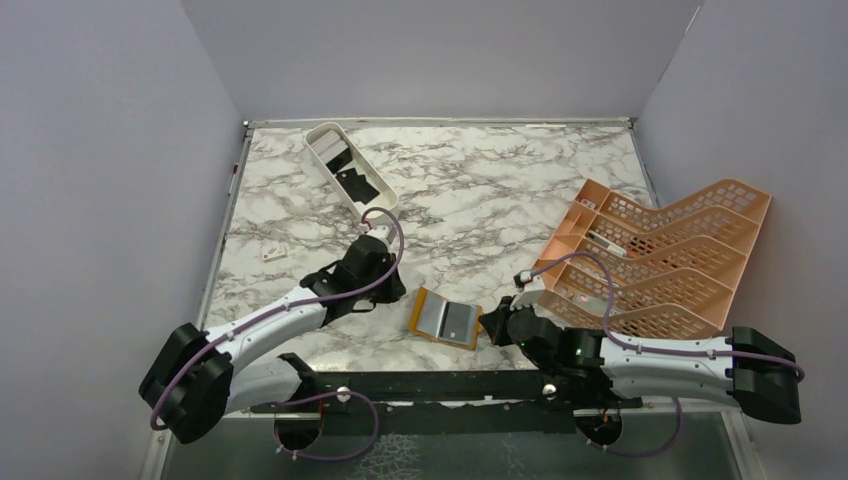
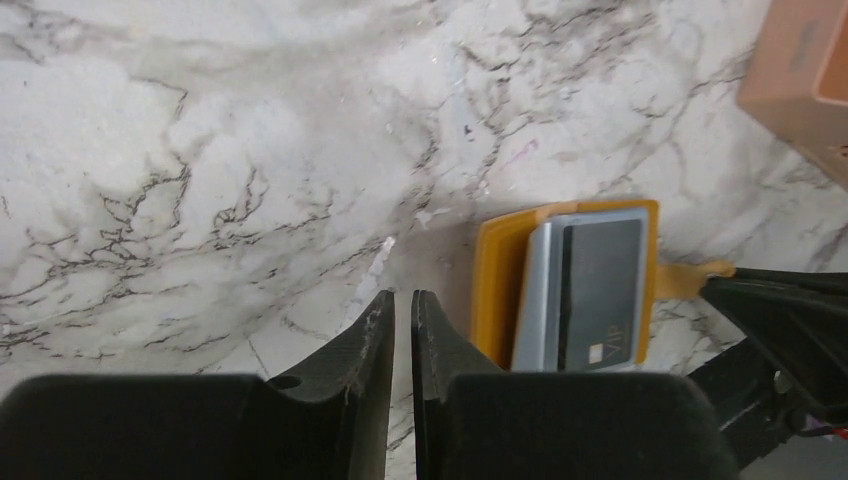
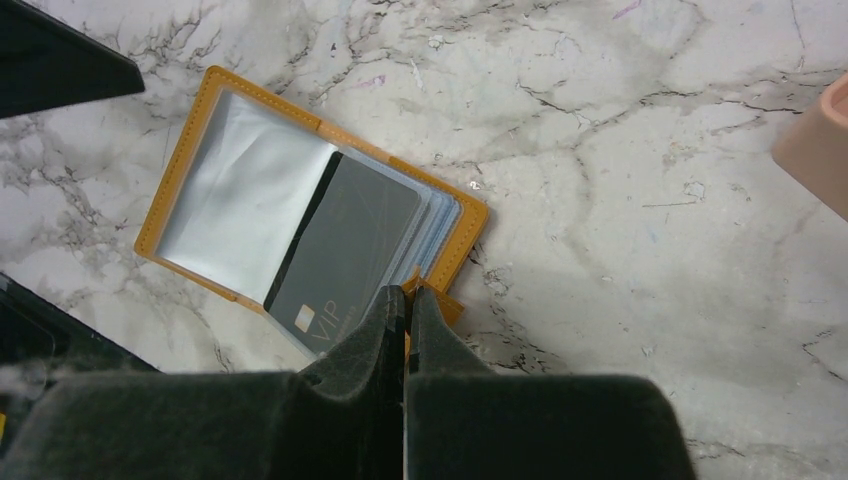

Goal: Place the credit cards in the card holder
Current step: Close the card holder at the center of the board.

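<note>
Right pincer (image 3: pixel 405 293) gripped the tab of the flat orange-tan leather card holder (image 3: pixel 180 170). Left pincer (image 2: pixel 403 298) was all but closed, empty. Remaining black plastic credit cards (image 1: pixel 352 180) lay in the long white oval tray (image 1: pixel 321 131), beyond the left pincer and nearer that arm.

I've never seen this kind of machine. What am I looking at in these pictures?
The machine is a left arm and a right arm, bolted to a marble table. One picture looks down from above; the others come from a camera on each wrist. An open orange card holder lies in the middle, a dark card in it. The right fingers are shut at its edge, apparently pinching it; the left fingers are nearly shut on nothing. A white tray holds more cards; an orange rack stands on the right.
</note>
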Motion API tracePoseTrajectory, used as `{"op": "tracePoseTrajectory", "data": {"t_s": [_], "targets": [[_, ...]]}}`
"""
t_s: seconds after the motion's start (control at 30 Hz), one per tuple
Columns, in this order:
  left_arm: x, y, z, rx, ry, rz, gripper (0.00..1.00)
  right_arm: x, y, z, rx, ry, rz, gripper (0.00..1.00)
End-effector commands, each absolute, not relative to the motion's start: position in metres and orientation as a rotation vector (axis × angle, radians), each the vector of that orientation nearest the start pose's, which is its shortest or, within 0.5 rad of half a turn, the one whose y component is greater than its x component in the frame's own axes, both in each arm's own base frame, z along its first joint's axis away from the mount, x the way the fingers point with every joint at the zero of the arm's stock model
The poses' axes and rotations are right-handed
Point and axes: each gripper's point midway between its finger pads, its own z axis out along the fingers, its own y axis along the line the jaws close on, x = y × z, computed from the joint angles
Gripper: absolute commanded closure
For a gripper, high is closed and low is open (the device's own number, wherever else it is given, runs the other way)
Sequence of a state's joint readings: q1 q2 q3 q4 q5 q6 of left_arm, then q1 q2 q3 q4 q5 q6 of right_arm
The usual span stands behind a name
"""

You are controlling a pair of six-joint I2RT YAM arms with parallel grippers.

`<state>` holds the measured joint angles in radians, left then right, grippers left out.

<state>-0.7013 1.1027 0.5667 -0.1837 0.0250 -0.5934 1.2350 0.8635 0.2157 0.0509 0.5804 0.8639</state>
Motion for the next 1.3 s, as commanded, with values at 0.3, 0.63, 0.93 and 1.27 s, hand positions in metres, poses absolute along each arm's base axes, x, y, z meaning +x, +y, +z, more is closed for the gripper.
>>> {"op": "tracePoseTrajectory", "data": {"t_s": [0.3,0.63,0.93,1.27], "targets": [[0.177,-0.276,0.072,0.259,2.435,-1.170,0.92,0.156,0.224,0.056,-0.033,2.134,0.621,0.99],[0.151,-0.320,0.099,0.354,2.359,-1.359,0.86,0.156,0.229,0.066,-0.022,2.122,0.656,0.99],[0.145,-0.342,0.078,0.447,2.408,-1.310,0.81,0.156,0.226,0.060,-0.012,2.132,0.643,0.99],[0.155,-0.354,0.063,0.489,2.423,-1.245,0.78,0.155,0.217,0.055,0.010,2.140,0.623,0.99]]}}
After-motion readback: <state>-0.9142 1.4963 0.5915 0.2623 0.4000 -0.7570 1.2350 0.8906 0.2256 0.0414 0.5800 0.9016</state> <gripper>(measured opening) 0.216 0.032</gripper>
